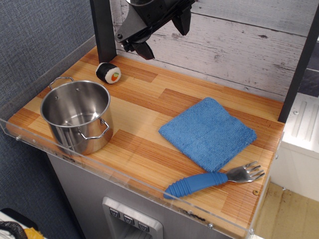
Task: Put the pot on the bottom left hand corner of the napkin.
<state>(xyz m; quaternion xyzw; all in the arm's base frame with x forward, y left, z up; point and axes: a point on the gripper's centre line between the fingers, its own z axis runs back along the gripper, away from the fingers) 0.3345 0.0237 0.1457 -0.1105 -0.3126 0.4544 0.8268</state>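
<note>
One shiny steel pot (77,117), upright | napkin (208,132) blue, flat, apart

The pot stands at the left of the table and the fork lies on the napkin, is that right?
Not quite. The fork lies on the table just in front of the napkin, as the observation.image view shows. The pot does stand at the left.

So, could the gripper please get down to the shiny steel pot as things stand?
Probably yes: the open gripper hangs above the table, and nothing covers the shiny steel pot; the sushi roll sits clear behind it.
</note>
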